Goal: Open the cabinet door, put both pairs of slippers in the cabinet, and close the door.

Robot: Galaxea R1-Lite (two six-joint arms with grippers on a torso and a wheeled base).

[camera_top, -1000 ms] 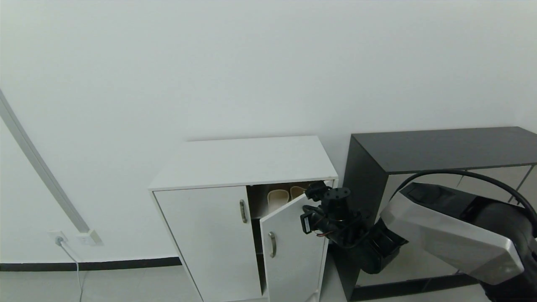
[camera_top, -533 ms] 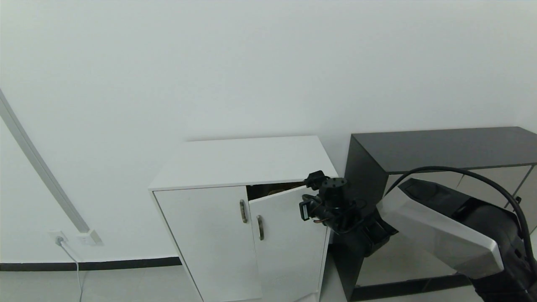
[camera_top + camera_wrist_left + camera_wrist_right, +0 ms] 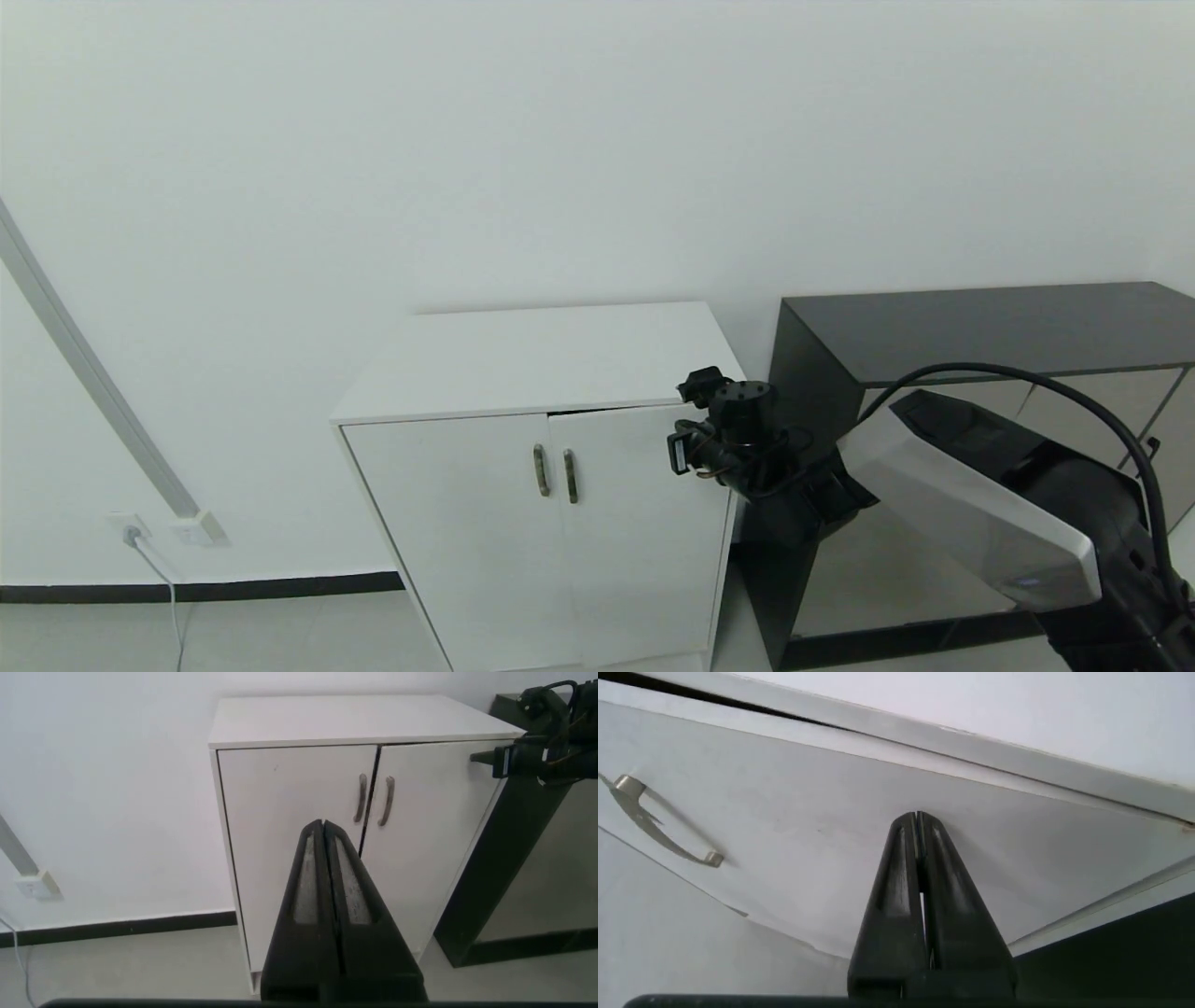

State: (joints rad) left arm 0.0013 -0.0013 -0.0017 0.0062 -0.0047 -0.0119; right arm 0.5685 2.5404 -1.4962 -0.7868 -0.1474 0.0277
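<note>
The white cabinet [image 3: 541, 359] stands against the wall with both doors closed, or very nearly. A thin dark slit shows along the top of the right door [image 3: 635, 532]. Its two metal handles [image 3: 555, 474] sit side by side at the centre. My right gripper [image 3: 676, 454] is shut, its tip pressed on the upper right part of that door [image 3: 831, 840]; the door's handle [image 3: 663, 821] lies off to the side. My left gripper [image 3: 322, 826] is shut on nothing and hangs well in front of the cabinet [image 3: 364, 719]. The doors hide the cabinet's inside.
A black side table [image 3: 980, 327] stands right beside the cabinet, close to my right arm. A wall socket with a white cable [image 3: 131, 534] and a slanted grey conduit [image 3: 84, 373] are at the left. Open floor lies before the cabinet.
My right gripper has pushed the right door from half open to closed, moving up and toward the cabinet. The beige slippers seen inside a second ago are now behind the door.
</note>
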